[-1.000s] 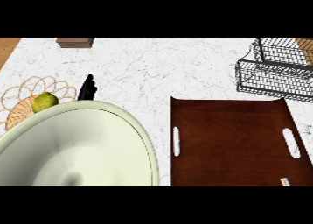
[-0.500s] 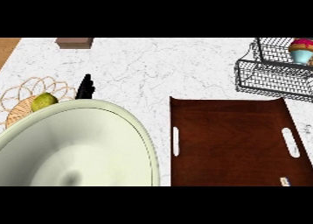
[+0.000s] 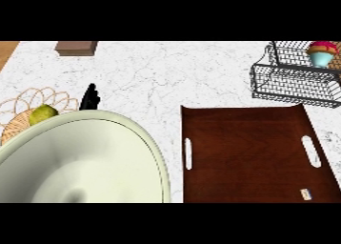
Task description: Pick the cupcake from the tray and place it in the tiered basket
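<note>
Head view shows you the cupcake [image 3: 322, 52] standing upright inside the tiered basket [image 3: 293, 88] at the table's [image 3: 166, 76] far right corner. With its pink top and blue wrapper, it sits on what looks like the upper level, near the right end. The brown tray [image 3: 244, 157] lies in front of the basket with nothing on its surface, so I judge the pick and the placing as done. What remains is only the close of the task.

No hand is touching the cupcake. Your right hand does not show anywhere, so you cannot tell from here whether its fingers are apart or together. If it is anywhere near the basket, the next move calls for a clean retreat — up and back, clear of the wire walls, so that nothing nudges the cupcake over.

Your left hand [image 3: 91, 96] shows only as black fingers pointing up, straight and holding nothing, just behind the rim of the large pale green plate [image 3: 82, 162] at lower left. It is at rest and well apart from the cupcake — the whole width of the table and the tray lie between them. Leave it where it is.
</note>
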{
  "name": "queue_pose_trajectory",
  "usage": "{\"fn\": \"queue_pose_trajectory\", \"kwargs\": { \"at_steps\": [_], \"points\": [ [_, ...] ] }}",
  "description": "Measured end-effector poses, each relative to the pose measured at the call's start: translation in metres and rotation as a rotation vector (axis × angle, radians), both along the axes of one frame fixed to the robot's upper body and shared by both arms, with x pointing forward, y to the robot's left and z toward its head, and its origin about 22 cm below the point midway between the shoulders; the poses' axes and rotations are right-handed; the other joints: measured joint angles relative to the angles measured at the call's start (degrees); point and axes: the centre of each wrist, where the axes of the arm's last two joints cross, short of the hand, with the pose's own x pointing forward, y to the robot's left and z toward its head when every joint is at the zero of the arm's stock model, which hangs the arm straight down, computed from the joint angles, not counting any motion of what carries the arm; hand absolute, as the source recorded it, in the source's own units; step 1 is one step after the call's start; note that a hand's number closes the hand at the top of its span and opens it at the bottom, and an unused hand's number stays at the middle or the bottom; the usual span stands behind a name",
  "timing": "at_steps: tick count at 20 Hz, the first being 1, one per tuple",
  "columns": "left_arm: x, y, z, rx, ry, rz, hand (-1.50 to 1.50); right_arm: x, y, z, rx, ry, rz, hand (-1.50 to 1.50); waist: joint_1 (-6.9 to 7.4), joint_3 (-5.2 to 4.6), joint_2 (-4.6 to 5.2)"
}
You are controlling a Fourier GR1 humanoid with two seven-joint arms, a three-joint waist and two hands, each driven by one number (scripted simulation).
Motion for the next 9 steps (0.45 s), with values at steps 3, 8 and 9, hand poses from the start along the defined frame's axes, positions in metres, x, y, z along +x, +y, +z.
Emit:
{"fn": "queue_pose_trajectory", "kwargs": {
  "at_steps": [3,8,9],
  "points": [
    [0.002,0.001,-0.002,-0.005,-0.002,0.005,0.00,-0.035,-0.028,-0.004,0.062,-0.058,-0.033,-1.50,-0.49,0.00,-0.07],
    [-0.001,0.005,0.002,-0.005,0.005,0.010,0.00,-0.110,-0.073,-0.027,0.107,-0.101,-0.047,-1.50,-1.00,0.03,-0.18],
    [-0.002,0.006,0.001,-0.007,0.004,0.012,0.00,-0.125,-0.081,-0.029,0.116,-0.110,-0.043,-1.50,-1.03,0.02,-0.18]
  ]
}}
